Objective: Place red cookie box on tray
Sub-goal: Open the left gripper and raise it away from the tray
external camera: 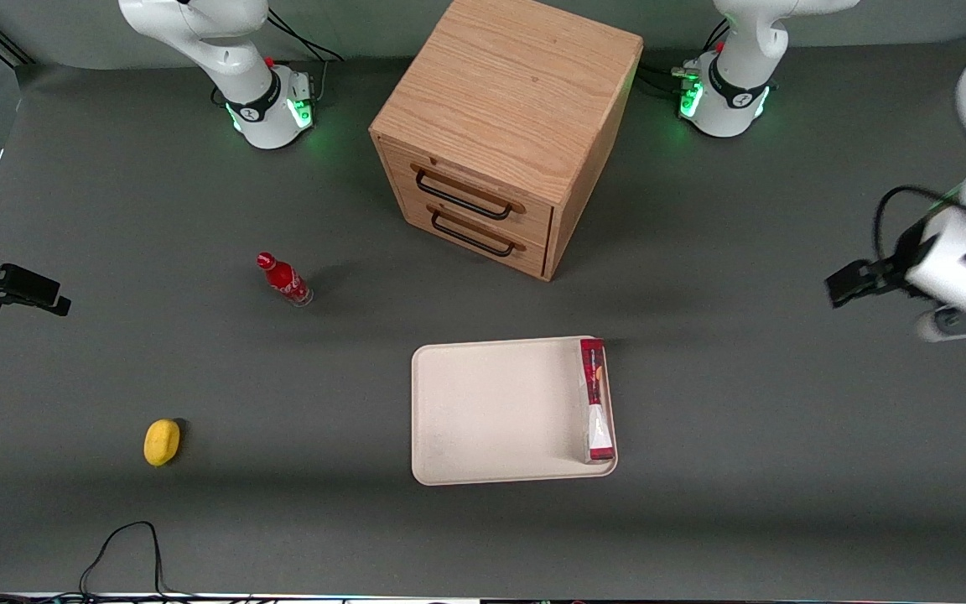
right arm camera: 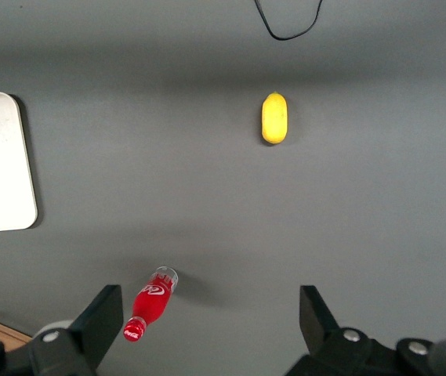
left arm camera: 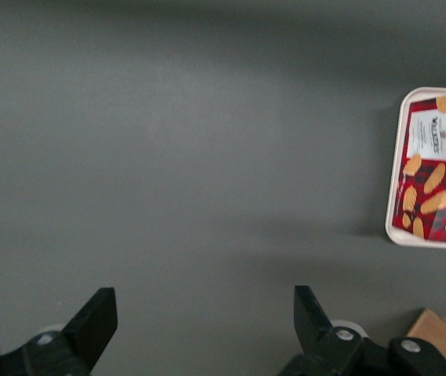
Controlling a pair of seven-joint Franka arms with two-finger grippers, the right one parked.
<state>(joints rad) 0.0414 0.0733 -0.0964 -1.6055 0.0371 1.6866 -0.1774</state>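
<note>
The red cookie box [external camera: 596,401] is standing on its long narrow side in the tray [external camera: 491,411], along the short rim nearest the working arm's end of the worktop [external camera: 743,403] (its cookie pictures are facing sideways); the pincer [left arm camera: 205,329] is hanging above bare worktop, well apart from the tray, its fingers [left arm camera: 97,317] standing wide apart and gripping nothing; a wooden cabinet [external camera: 504,126] is sitting farther from the front camera than the tray.

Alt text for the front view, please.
The red cookie box stands on the tray along its short edge toward the working arm. The open gripper hangs apart above bare table; a wooden cabinet stands farther from the camera.
</note>
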